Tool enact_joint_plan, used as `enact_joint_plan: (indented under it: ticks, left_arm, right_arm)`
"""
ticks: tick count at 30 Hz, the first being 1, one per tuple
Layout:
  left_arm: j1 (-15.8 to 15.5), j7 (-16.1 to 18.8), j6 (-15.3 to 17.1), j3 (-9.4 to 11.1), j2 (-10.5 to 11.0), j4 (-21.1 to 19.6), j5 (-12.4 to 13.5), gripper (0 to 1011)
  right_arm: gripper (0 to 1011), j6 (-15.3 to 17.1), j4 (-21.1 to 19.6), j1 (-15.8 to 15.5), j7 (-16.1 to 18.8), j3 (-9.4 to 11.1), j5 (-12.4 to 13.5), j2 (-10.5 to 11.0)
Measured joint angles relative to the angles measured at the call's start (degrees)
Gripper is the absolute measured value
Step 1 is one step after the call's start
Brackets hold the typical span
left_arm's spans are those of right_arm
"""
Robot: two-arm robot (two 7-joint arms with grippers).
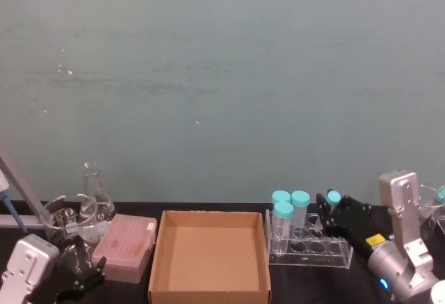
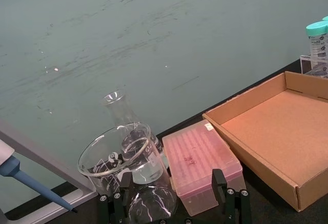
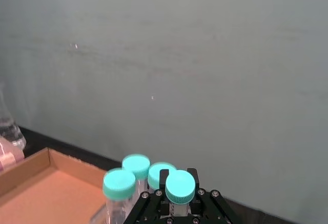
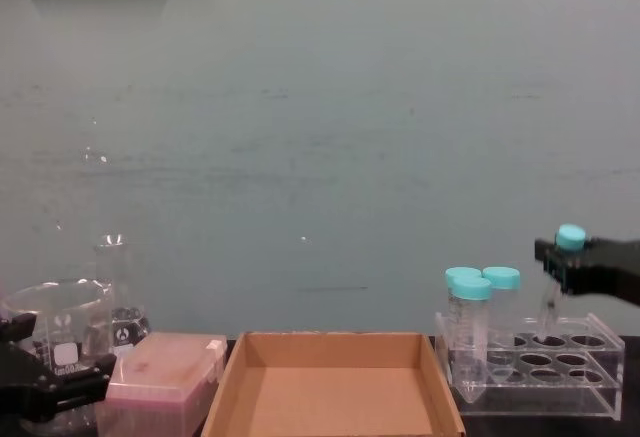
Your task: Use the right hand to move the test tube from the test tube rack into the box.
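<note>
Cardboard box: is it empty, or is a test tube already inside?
Empty: the cardboard box has a bare brown floor. The slim test tube is at the rack, gripped by the right claw.

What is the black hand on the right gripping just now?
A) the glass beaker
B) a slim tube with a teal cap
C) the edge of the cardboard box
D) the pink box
B: the right hand clasps the slim test tube just under its teal cap, and the tube hangs tilted over the right end of the test tube rack.
</note>
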Motion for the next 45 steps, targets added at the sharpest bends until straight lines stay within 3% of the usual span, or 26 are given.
enact_joint_plan:
  ticks: [12,21,28,38,45]
  left_arm:
    - [0.0,0.0,0.0,0.0,0.0,0.0,0.0,1000]
    - [0.0,0.0,0.0,0.0,0.0,0.0,0.0,1000]
    - [0.0,0.0,0.0,0.0,0.0,0.0,0.0,1000]
    - [0.0,0.0,0.0,0.0,0.0,0.0,0.0,1000]
    - [0.0,0.0,0.0,0.0,0.0,0.0,0.0,1000]
  right_arm:
    - [204,-0.1,-7.6,-1.4,0.4,2.7,-0.6,0.1]
    - [204,-1.1,-9.2,0.2,2.2,2.9,-1.0,-0.2]
    - [204,-2.3,-8.3,2.3,3.9,2.1,-1.1,-1.0]
    - [204,-4.0,-5.6,6.0,9.4,-0.6,2.2,-3.1]
    - [204,0.8,-5.7,6.6,12.6,-3.1,5.2,-3.4]
